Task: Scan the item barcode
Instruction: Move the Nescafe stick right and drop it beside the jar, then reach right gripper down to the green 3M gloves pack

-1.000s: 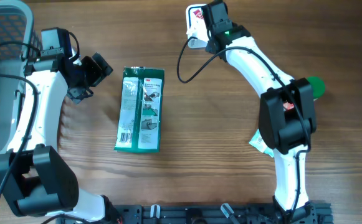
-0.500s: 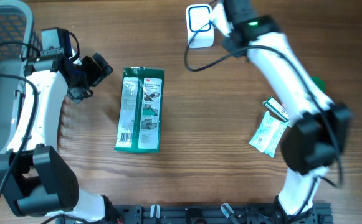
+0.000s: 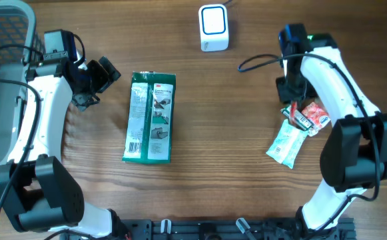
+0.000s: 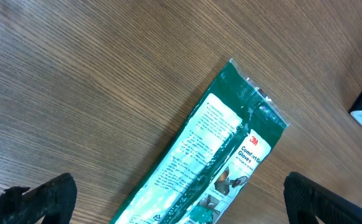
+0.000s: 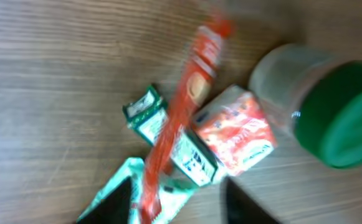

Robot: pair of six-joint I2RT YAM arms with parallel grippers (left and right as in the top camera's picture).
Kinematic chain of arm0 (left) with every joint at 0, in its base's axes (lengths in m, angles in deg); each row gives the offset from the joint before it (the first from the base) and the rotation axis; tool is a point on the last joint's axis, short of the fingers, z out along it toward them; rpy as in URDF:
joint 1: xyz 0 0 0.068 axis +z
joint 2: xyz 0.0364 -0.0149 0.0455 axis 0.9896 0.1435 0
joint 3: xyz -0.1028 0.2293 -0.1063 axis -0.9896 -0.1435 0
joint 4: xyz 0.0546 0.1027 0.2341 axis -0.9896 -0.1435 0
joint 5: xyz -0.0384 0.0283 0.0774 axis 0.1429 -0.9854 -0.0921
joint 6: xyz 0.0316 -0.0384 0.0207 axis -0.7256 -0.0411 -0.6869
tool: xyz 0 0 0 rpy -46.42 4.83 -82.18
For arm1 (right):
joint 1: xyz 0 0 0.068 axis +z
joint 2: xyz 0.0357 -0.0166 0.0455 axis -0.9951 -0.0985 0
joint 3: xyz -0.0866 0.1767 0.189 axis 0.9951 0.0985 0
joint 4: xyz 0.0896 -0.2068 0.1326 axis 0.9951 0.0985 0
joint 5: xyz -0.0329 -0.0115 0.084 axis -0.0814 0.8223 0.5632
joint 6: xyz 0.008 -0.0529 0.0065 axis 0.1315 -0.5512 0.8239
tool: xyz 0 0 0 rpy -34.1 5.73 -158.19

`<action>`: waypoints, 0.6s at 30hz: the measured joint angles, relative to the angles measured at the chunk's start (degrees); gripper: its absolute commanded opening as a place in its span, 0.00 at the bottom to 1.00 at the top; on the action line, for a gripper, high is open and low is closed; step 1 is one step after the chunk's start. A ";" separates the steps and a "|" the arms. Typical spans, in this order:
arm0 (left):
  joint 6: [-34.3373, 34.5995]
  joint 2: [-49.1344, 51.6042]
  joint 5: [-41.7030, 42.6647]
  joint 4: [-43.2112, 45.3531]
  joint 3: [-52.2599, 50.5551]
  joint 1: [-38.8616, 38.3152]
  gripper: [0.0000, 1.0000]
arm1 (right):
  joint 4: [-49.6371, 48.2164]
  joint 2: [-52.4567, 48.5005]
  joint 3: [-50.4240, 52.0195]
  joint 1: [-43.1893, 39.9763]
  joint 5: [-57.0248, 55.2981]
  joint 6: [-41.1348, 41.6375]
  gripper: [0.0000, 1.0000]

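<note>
Wood-grain tabletop (image 3: 220, 167) gives you your open room through the middle, between the green glove pack (image 3: 150, 118) and the clutter on your right. A grey basket (image 3: 0, 27) closes off the far-left corner, and the white scanner (image 3: 214, 28) stands at the far edge.

A second ago your right arm was up at the scanner with a red-and-white packet against it. Now the arm has swung down to the right side and the scanner stands uncovered. The red packet (image 3: 313, 115) lies on the table against a small green-and-white box (image 3: 297, 120), with a pale green pouch (image 3: 285, 143) just beside them. The right wrist view also shows a green-lidded jar (image 5: 321, 106) next to that pile. Your left arm and the glove pack have not moved.

Your right gripper (image 3: 293, 105) points down over the pile, jaws spread. A blurred orange strip (image 5: 187, 106) runs past one finger; you cannot tell whether they touch. Your left gripper (image 3: 98, 85) hovers just left of the glove pack's far end, jaws wide apart and holding nothing.
</note>
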 measured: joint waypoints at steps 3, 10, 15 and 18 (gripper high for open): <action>0.00 0.00 0.00 0.00 0.00 0.00 1.00 | -5.14 -0.11 2.12 0.02 1.09 0.57 0.69; 0.00 0.00 0.00 0.00 0.00 0.00 1.00 | -17.25 -0.13 2.12 0.46 22.32 1.66 0.77; -0.02 0.00 0.00 0.02 0.00 0.00 1.00 | -21.79 -0.13 2.12 5.16 37.83 5.11 1.00; 0.00 0.00 0.02 0.00 0.00 0.00 1.00 | -24.06 -0.13 2.12 9.25 40.74 9.66 1.00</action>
